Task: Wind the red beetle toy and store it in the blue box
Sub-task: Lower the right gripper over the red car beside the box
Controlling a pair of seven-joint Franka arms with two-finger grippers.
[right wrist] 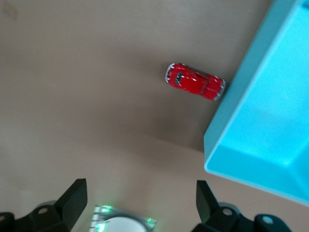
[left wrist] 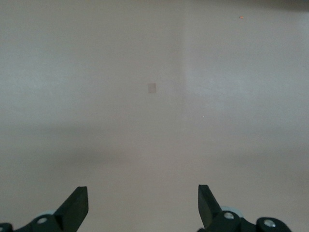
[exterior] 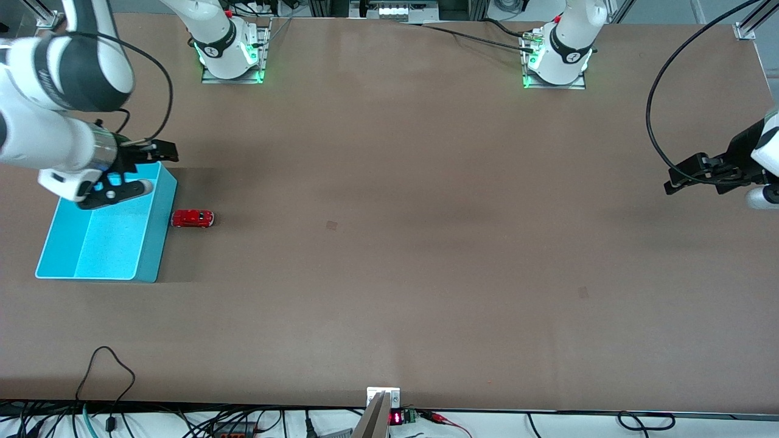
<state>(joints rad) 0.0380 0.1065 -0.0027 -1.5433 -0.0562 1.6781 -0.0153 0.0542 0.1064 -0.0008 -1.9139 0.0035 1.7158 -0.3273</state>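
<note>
Unlabelled, red beetle toy (exterior: 192,218) touches blue box (exterior: 153,246); both pincers (exterior: 159,153) (exterior: 672,184) gape empty.

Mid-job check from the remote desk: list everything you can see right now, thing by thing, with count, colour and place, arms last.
red beetle toy: one, glossy red, on the table right beside the blue box's outer wall, outside it.
blue box: one, turquoise, toward the right arm's end of the table, nothing visible inside.
table: one, brown, under everything.
right end effector: one, black fingers, open, holding nothing, over the blue box's edge farthest from the front camera.
left end effector: one, black, open, holding nothing, over bare table at the left arm's end; this arm waits.
</note>
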